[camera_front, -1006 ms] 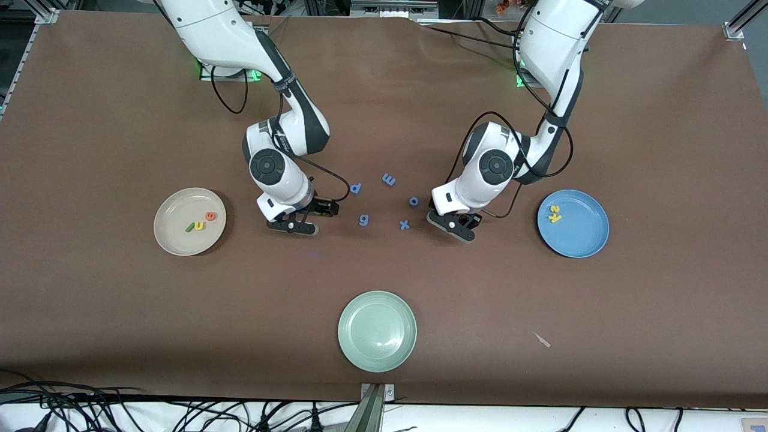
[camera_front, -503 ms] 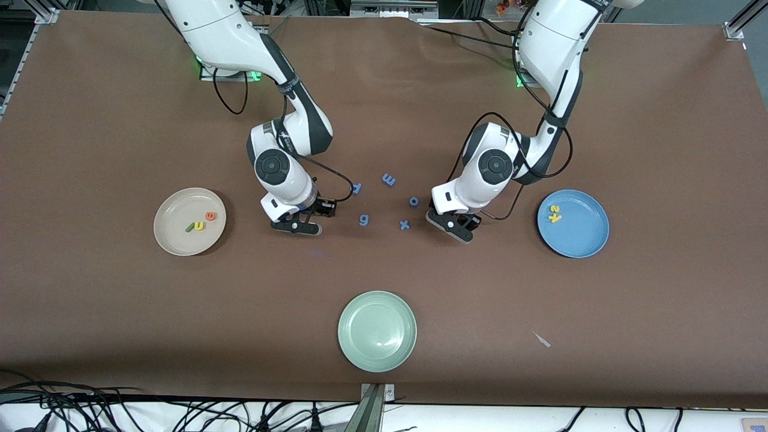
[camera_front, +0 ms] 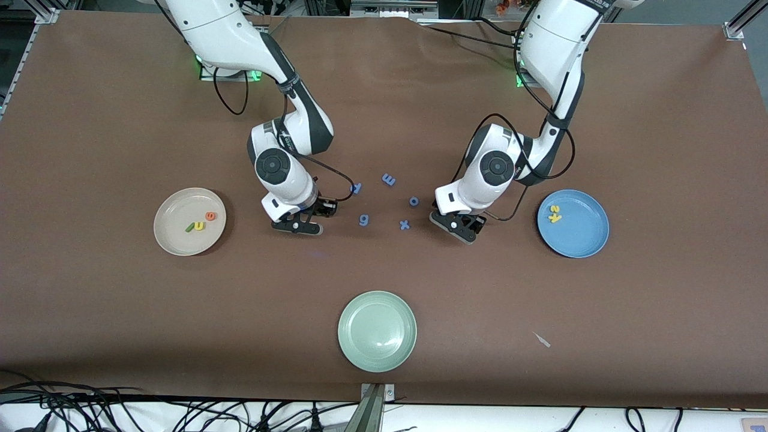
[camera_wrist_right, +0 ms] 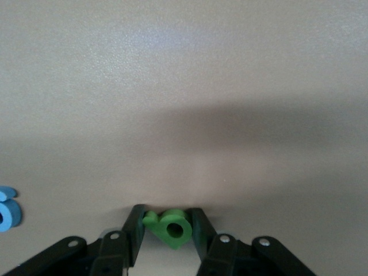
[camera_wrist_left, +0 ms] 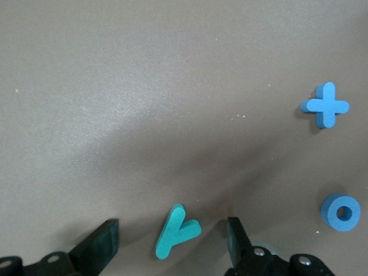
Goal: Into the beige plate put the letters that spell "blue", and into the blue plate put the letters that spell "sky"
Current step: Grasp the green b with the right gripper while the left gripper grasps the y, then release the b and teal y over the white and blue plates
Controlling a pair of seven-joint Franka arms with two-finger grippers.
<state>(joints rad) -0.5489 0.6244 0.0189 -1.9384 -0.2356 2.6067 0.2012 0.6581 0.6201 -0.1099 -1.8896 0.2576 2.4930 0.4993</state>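
My right gripper [camera_front: 298, 227] [camera_wrist_right: 168, 229] is down at the table between the beige plate [camera_front: 177, 208] and the blue letters, shut on the green "b" [camera_wrist_right: 171, 227]. The beige plate holds the orange "e" [camera_front: 210, 216], the yellow "u" [camera_front: 200, 225] and the dark green "l" [camera_front: 189, 227]. My left gripper [camera_front: 459, 228] [camera_wrist_left: 170, 241] stands open low over the table, near the blue plate [camera_front: 583, 235]. The teal "y" [camera_wrist_left: 177, 231] lies flat between its fingers, touching neither. The yellow "s" [camera_front: 555, 209] and "k" [camera_front: 555, 218] lie in the blue plate.
Blue letters lie between the grippers: "p" [camera_front: 356, 188], "m" [camera_front: 389, 179], "o" [camera_front: 414, 201], "g" [camera_front: 363, 220] and "x" [camera_front: 405, 225]. A pale green plate [camera_front: 377, 330] sits nearer the front camera. A small pale scrap [camera_front: 542, 339] lies beside it toward the left arm's end.
My right gripper has closed onto the green "b" after shifting slightly toward the blue letters. My left gripper's fingers have spread wider around the teal "y".
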